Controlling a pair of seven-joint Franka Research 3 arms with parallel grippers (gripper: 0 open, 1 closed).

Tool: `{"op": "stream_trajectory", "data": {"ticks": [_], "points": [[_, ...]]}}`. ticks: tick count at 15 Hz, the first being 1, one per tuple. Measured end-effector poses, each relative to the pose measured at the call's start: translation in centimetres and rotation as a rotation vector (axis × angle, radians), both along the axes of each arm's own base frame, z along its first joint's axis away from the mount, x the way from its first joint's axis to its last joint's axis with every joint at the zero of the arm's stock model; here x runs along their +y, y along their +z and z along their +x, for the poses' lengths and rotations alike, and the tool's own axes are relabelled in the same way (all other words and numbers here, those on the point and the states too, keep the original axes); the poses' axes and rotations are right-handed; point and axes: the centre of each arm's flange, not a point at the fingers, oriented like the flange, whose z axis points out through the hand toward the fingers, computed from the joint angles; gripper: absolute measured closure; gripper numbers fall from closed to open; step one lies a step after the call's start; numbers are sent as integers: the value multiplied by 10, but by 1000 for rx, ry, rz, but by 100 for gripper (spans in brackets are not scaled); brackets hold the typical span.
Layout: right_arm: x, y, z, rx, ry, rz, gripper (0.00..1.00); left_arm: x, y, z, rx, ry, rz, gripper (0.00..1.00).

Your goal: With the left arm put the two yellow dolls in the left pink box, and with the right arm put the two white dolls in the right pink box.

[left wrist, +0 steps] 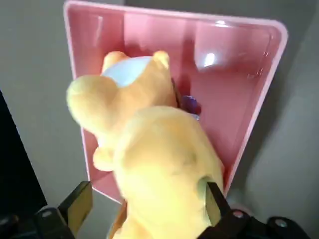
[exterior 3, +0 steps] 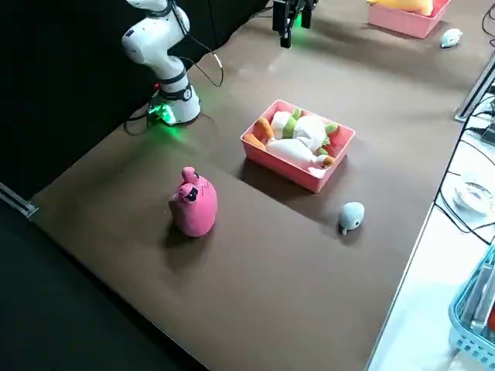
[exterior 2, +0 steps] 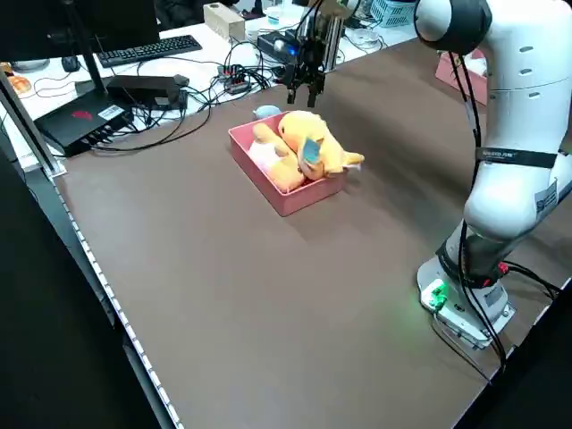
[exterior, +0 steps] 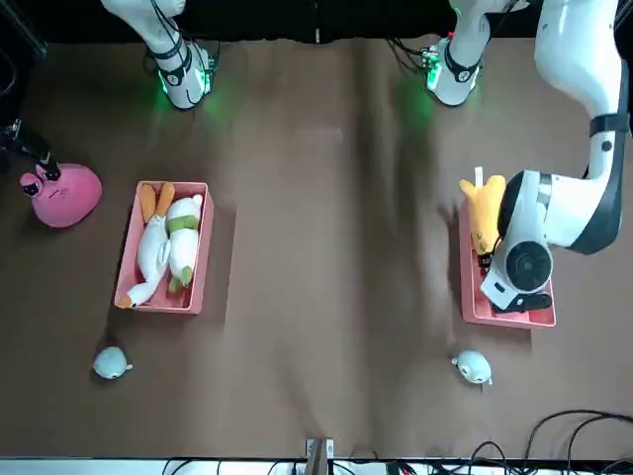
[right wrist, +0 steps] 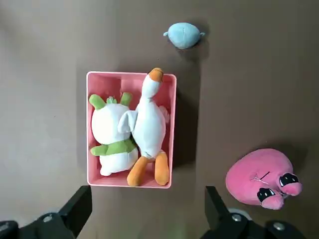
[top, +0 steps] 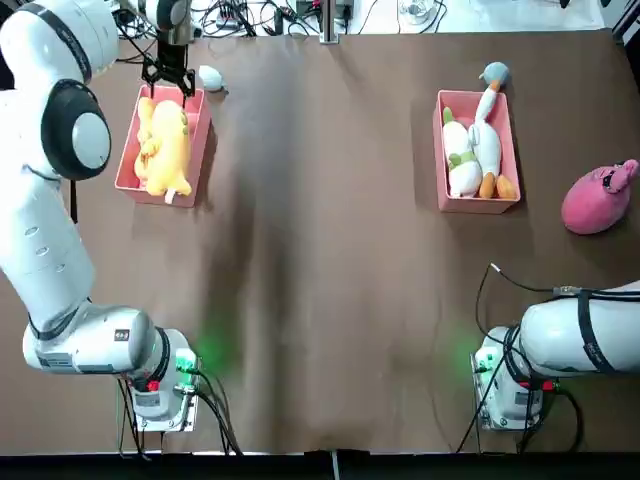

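Currently, both yellow dolls [left wrist: 164, 164] lie heaped in the left pink box [left wrist: 239, 89], just below the left gripper [left wrist: 152, 206], whose fingers stand spread, one close beside the nearer doll. The two white dolls, a goose [right wrist: 149, 124] and a green-scarfed one [right wrist: 112, 132], lie side by side in the right pink box [right wrist: 129, 186], apart from the right gripper [right wrist: 149, 209], its fingers also spread.

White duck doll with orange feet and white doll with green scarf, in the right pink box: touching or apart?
Touching: the right wrist view shows the duck's wing overlapping the scarfed doll's side.
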Motion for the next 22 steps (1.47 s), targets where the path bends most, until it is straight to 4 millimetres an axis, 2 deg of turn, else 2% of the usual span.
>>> {"op": "stream_trajectory", "data": {"ticks": [1,4,7,8,13,15,17,20,22], "points": [[1,0,0,0,1,0,1,0,20,0,-30,-2,-2,0],[6,1,0,-3,12,0,1,0,49,-2,-76,-3,-6,0],[6,3,0,-7,11,-1,1,0,91,-8,-134,9,-28,0],[6,4,0,-8,11,-1,1,4,104,-11,-146,27,-42,0],[8,5,1,-10,14,0,1,51,156,-24,-198,180,-212,0],[9,5,1,-10,17,0,1,58,178,-32,-209,194,-260,0],[10,5,1,-10,18,1,1,50,195,-42,-213,181,-270,0],[10,5,1,-10,19,1,1,21,221,-55,-243,137,-278,0],[11,5,1,-10,19,2,1,7,230,-65,-227,122,-274,0]]}}
